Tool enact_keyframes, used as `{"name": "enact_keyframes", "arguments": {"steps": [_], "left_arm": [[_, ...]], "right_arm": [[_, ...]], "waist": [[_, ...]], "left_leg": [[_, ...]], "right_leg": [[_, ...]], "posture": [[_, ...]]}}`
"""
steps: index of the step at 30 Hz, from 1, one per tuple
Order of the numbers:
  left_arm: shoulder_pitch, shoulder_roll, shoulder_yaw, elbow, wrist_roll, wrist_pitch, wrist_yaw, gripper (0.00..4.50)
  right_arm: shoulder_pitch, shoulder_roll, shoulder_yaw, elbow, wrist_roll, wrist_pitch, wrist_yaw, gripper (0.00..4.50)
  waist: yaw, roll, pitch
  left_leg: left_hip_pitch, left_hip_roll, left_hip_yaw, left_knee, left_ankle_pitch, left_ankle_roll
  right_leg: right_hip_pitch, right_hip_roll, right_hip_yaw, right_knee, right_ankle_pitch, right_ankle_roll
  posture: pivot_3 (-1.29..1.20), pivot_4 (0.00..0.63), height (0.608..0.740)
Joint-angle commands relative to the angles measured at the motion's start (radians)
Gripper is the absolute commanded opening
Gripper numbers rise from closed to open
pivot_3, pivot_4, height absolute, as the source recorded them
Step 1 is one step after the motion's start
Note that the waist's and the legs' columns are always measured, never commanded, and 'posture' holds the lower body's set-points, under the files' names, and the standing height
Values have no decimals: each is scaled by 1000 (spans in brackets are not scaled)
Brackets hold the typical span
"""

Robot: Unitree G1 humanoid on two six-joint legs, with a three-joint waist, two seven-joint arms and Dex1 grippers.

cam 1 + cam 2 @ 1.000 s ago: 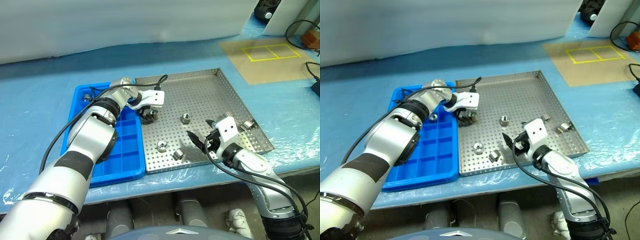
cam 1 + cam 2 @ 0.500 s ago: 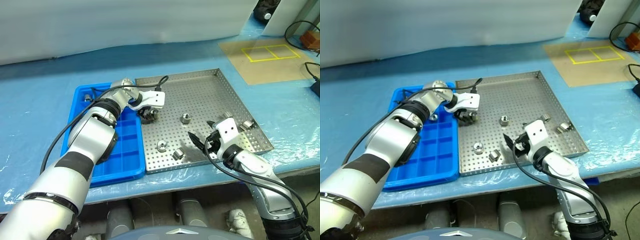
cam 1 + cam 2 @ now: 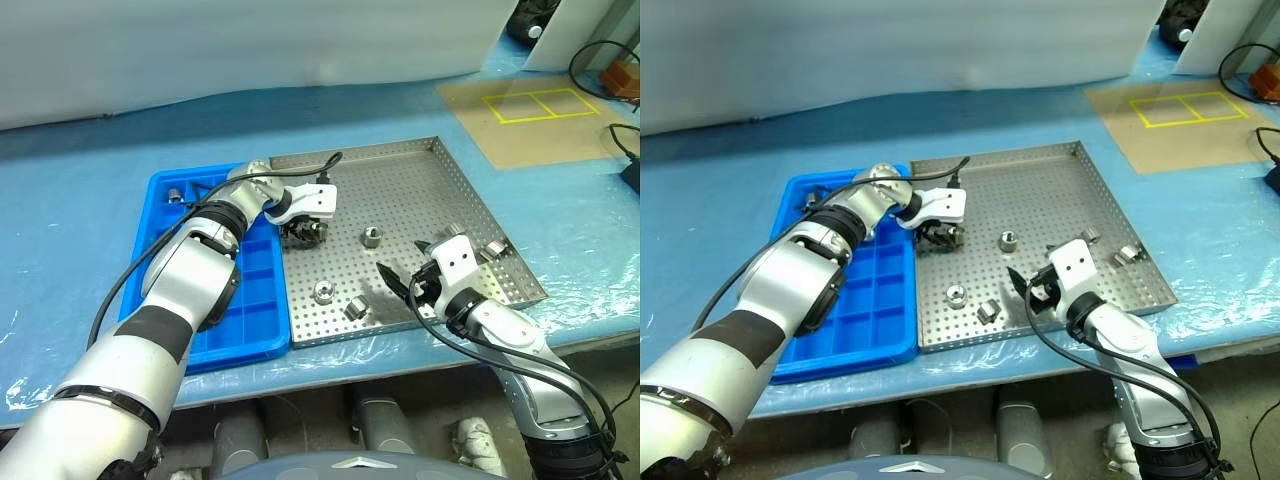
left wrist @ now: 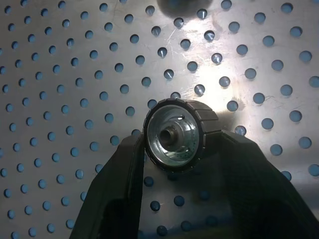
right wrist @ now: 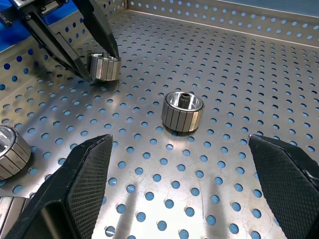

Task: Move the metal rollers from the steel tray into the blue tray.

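The steel tray (image 3: 400, 185) lies on the table with the blue tray (image 3: 250, 300) against its left side. My left gripper (image 3: 303, 232) reaches down near the steel tray's left edge and is shut on a metal roller (image 4: 177, 134), which sits on the perforated sheet between both fingers. Loose rollers rest at the tray's middle (image 3: 371, 237), near its front (image 3: 323, 291) (image 3: 356, 308) and at its right side (image 3: 493, 250). My right gripper (image 3: 402, 258) hovers open over the tray's front right. One roller (image 3: 175, 193) lies in a far-left compartment of the blue tray.
A brown board with yellow tape squares (image 3: 540, 105) lies at the back right. Black cables (image 3: 625, 145) run along the table's right edge. Blue plastic sheeting (image 3: 80, 200) covers the table around both trays.
The left gripper's fingers have closed in on the roller by the steel tray's left edge. The right arm has stayed still.
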Motion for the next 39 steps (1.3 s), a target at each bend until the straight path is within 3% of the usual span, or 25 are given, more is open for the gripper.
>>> {"name": "enact_keyframes", "arguments": {"steps": [1, 8, 11, 18, 23, 29, 39], "left_arm": [[-9, -7, 49, -7, -49, -4, 16, 1877], [-24, 23, 153, -30, -159, 3, -87, 1877], [-9, 84, 212, -59, -230, 18, -200, 1877], [119, 223, 222, -181, -282, 10, -319, 1877], [269, 298, 241, -430, -358, 98, -355, 1877], [512, 436, 345, -902, -471, 338, -246, 1877], [806, 567, 529, -1397, -656, 674, -73, 1877]], "right_arm": [[-18, 5, -7, -28, 2, -22, -2, 4500], [-81, -2, -3, 5, 17, -26, 32, 4500], [-145, -18, 0, 42, 44, -25, 91, 4500], [-329, -41, 43, 199, 69, -60, 241, 4500], [-458, -15, 101, 335, 67, -116, 346, 4500], [-647, 73, 200, 548, 54, -219, 495, 4500], [-793, 183, 250, 816, 16, -375, 626, 4500]], "waist": [[0, 0, 0], [3, 0, 0], [3, -1, 1], [13, -1, 1], [58, -2, 2], [87, -1, 2], [192, -2, 5]], "left_leg": [[0, 0, 0, 0, 0, 0], [-1, 0, 0, 0, 0, 0], [-2, 0, 0, 0, 0, 0], [1, 3, 0, 0, 1, -2], [3, 6, 0, -1, 3, -5], [6, 8, 1, -4, 6, -9], [4, 10, -3, -4, 9, -16]], "right_leg": [[0, 0, 0, 0, 0, 0], [-2, 0, 0, 0, 0, 0], [-4, 0, 0, 1, 0, 0], [-4, 0, 1, 6, 0, -1], [-4, 2, -1, 10, 1, -3], [-5, 4, -1, 14, 0, -6], [-9, 3, -8, 27, -7, -15]], "posture": [[-573, 150, 740], [-521, 150, 740], [-459, 150, 740], [-274, 150, 740], [-144, 150, 740], [61, 150, 740], [283, 150, 740]]}}
